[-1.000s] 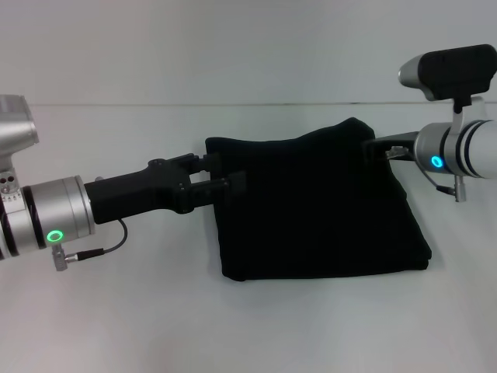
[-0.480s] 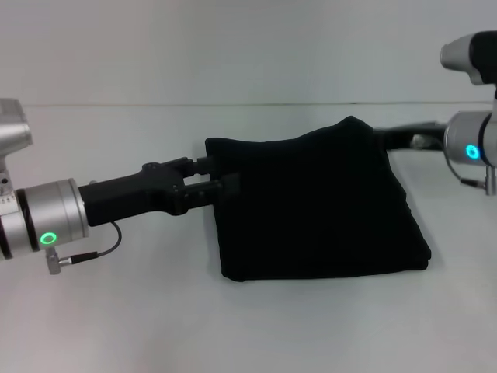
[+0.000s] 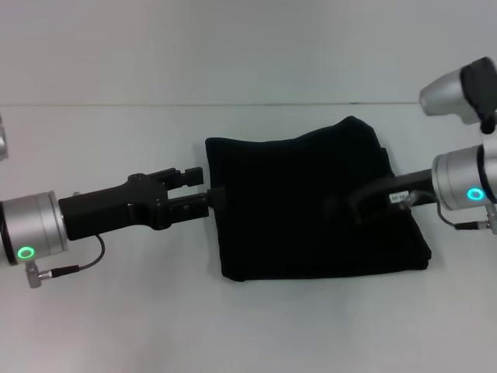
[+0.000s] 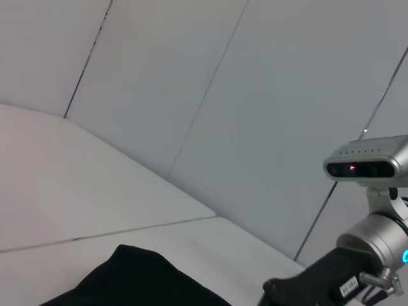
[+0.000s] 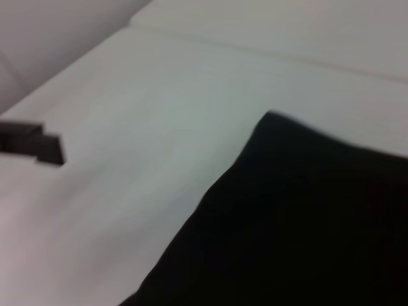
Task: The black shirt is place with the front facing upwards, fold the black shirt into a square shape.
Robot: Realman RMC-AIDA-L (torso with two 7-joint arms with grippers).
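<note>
right gripper (image 3: pixel 349 208) tip lost against black shirt (image 3: pixel 311 225) — jaws indistinct

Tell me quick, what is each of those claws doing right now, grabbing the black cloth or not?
Left gripper: open, at the left edge of the black shirt, holding nothing.
Right gripper: over the shirt's right side; whether it grips cannot be told.

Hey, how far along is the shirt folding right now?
Mostly done: the black shirt lies as a compact, roughly square bundle. In hand: the left gripper sits open at its left edge, the right gripper reaches over its right side. Left: its far right corner bulges up and may want flattening.
</note>
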